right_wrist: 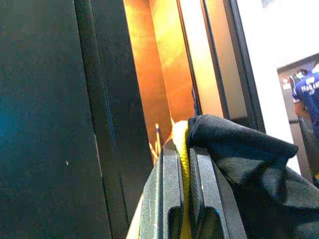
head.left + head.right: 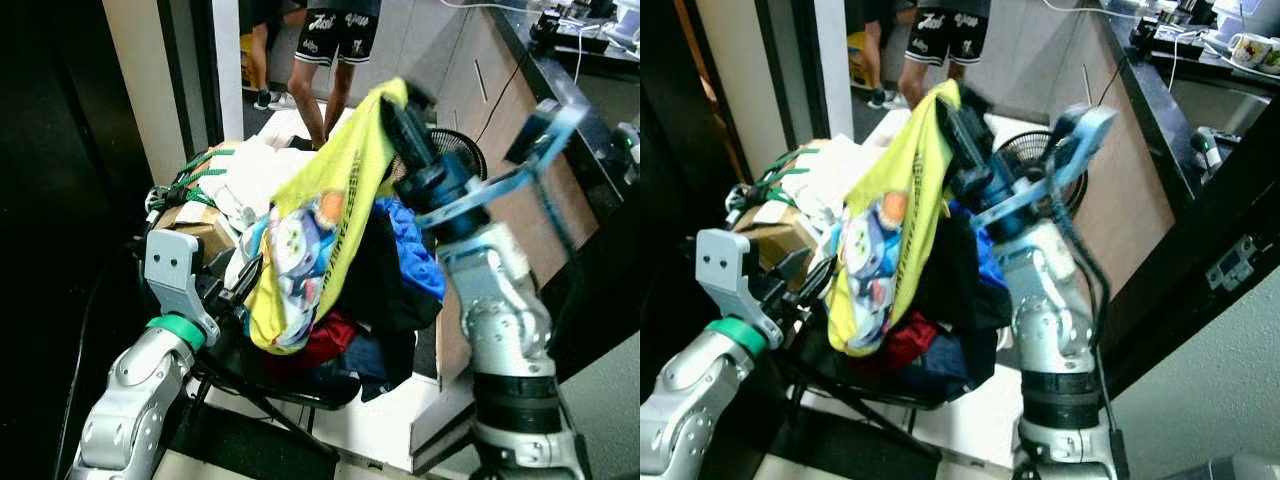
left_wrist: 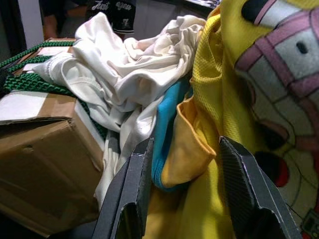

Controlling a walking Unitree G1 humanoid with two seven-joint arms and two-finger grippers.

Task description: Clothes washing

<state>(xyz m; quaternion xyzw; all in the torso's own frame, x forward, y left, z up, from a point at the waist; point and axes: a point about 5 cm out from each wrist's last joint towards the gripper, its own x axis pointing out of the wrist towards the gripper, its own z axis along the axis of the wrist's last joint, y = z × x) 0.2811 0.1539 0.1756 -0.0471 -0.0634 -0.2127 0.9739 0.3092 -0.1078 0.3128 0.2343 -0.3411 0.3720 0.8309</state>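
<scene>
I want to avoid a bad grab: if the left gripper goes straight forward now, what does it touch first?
Probably the hanging yellow shirt: the open left gripper faces its folded edge, with blue cloth close beside; depth unclear.

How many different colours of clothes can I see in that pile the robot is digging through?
Yellow printed shirt, pinched by the right gripper: 1
White garment: 1
Bright blue garment: 1
Black garment: 1
Red garment: 1
Dark navy garment: 1
Total: 6 colours; items buried underneath cannot be counted.
</scene>
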